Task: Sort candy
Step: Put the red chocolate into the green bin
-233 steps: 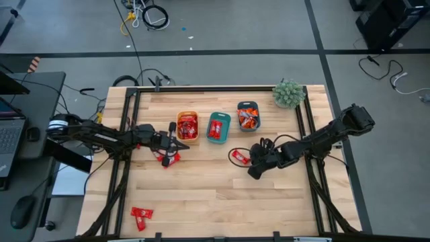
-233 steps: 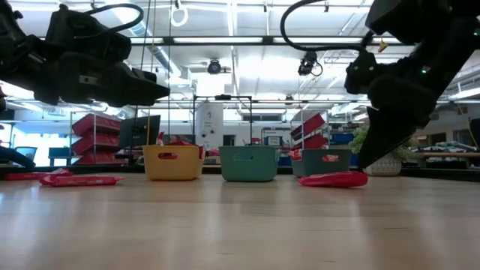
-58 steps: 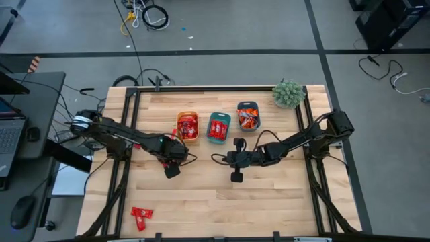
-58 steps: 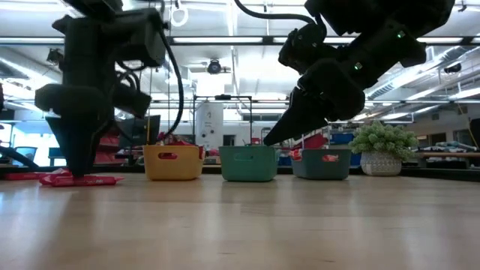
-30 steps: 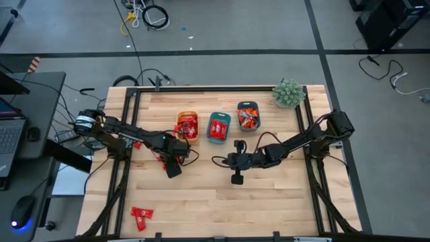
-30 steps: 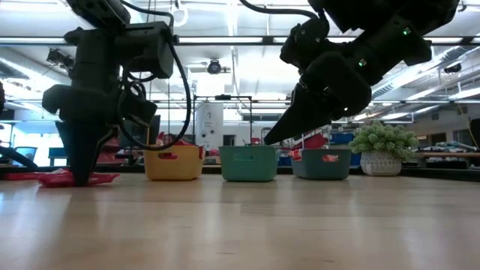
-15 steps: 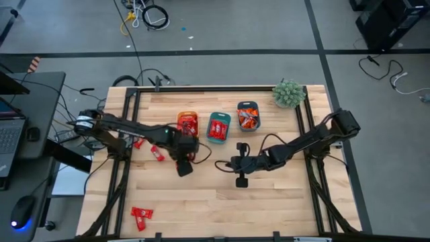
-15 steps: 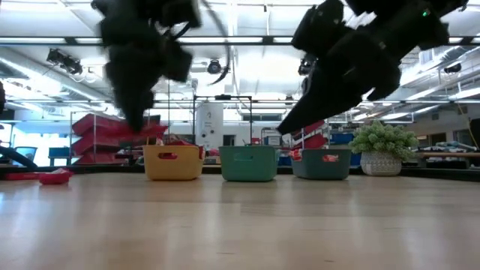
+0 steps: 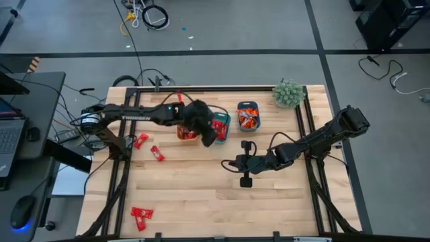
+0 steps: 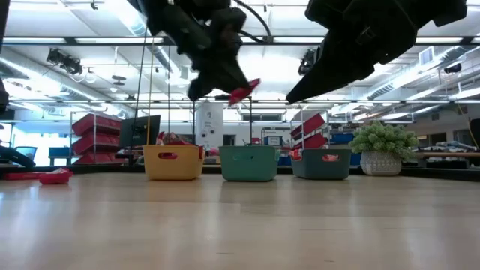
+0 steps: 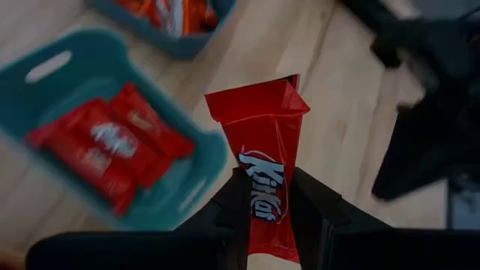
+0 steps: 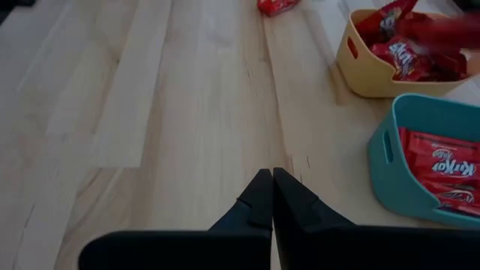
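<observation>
Your red candy bar (image 11: 264, 169) is off the bench now: a second ago it lay beside the yellow bin, and the left pincer (image 11: 262, 196) has since lifted it and swung it over toward the teal bin (image 9: 219, 126). The pincer stays clamped on the bar's lower half, the wrapper standing up between the fingers, with the teal bin's own red bars (image 11: 112, 146) just below and beside it. You are probably at the drop, so check that the bar hangs over the bin's inside before you release.

The right pincer (image 12: 271, 196), fingers together and holding nothing, has backed away from the bins and hovers over bare wood.

Loose candies remain: two (image 9: 148, 147) near the left rail and a pair (image 9: 141, 214) at the near left corner. The bench (image 9: 201, 195) is pale plank wood in a black frame, with a small plant (image 9: 289, 93) at its far right corner. Beyond it you see shelving, red bins and ceiling strip lights.
</observation>
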